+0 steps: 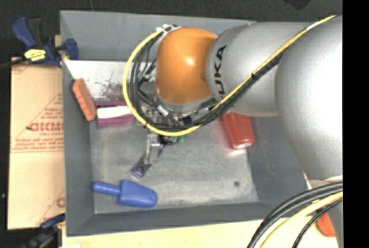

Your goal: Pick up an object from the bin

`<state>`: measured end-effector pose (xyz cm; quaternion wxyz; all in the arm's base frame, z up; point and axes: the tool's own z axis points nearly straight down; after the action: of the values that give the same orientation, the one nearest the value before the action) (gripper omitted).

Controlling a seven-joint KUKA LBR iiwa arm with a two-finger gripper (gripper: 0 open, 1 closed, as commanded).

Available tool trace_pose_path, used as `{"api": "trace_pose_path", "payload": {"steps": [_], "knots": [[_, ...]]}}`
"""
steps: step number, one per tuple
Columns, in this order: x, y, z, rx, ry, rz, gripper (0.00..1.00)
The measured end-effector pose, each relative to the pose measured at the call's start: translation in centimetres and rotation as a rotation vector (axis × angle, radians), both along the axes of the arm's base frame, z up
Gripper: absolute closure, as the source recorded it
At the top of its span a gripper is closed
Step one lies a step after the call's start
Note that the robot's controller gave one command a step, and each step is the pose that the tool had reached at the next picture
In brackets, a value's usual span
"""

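Blue toy (128, 192), bulb-shaped with a stubby handle, sits front left in the bin (196, 183). It looks light, hard and slick, so I'd grip the narrow handle. Just behind it the claw (140, 170) hangs low; open or closed, can't tell. Farther back: purple block (114, 118), orange block (83, 98), red block (238, 129).

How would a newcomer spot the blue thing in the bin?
Look at the lower-left corner of the grey bin. There, below-left of the gripper, lies a blue thing: thick rounded body, thin handle. The orange block, purple block and red block nearby are boxy, not blue.
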<state>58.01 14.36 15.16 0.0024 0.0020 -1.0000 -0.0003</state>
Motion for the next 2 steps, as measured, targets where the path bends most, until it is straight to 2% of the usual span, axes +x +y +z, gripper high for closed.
{"api": "trace_pose_path", "payload": {"steps": [1,2], "knots": [[0.2,-0.1,0.5,0.001,-0.008,-0.005,0.00],[-5.5,4.2,-7.9,-0.002,-0.007,0.197,0.00]]}}
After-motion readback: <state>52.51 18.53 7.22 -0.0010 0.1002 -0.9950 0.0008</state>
